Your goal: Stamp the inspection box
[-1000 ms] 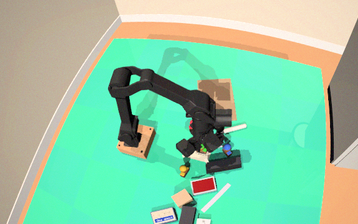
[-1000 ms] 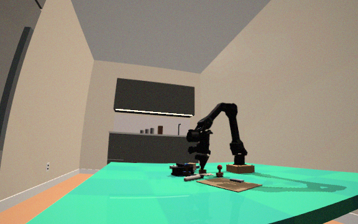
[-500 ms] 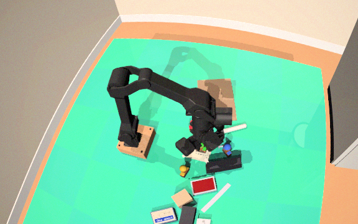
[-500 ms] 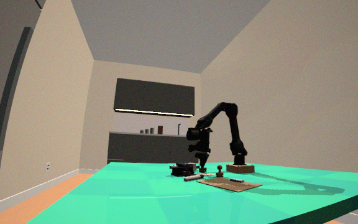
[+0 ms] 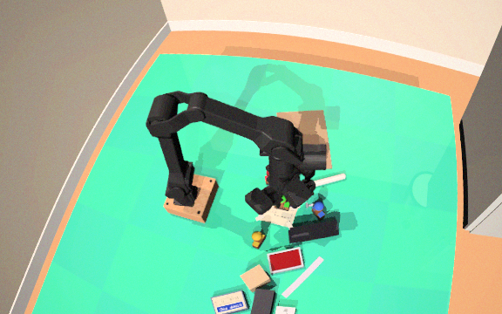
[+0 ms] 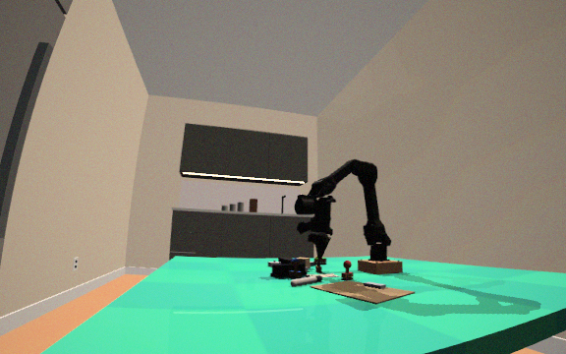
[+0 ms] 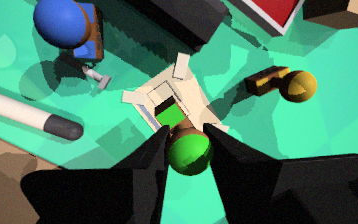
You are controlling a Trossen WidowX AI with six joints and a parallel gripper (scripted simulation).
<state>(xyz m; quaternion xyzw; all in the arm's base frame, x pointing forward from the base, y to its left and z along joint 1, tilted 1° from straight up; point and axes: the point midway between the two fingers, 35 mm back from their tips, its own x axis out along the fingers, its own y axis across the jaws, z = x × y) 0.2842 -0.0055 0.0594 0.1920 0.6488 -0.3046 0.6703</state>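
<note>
The claw (image 5: 283, 208) (image 6: 320, 258) (image 7: 186, 129) grips the green-knobbed stamp (image 5: 284, 203) (image 7: 190, 152), which partly hides the card (image 5: 278, 215) (image 7: 192, 92); the red ink pad (image 5: 286, 260) (image 7: 276, 11) is cut off in the wrist view.

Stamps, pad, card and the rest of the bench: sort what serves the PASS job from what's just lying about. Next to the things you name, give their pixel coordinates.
For the job:
- green-knobbed stamp (image 5: 284, 203) (image 7: 190, 154), in the hand (image 5: 282, 208) (image 6: 319, 258) (image 7: 186, 129)
- card (image 5: 279, 215) (image 7: 200, 97) beneath it
- red ink pad (image 5: 285, 260) (image 7: 281, 11)

Lying about:
- blue stamp (image 5: 318, 207) (image 7: 61, 22)
- yellow stamp (image 5: 258, 237) (image 7: 300, 86)
- red-knobbed stamp (image 6: 347, 265)
- tan block (image 5: 254, 276)
- brown board (image 5: 296, 119) (image 6: 362, 291) (image 7: 10, 167)
</note>
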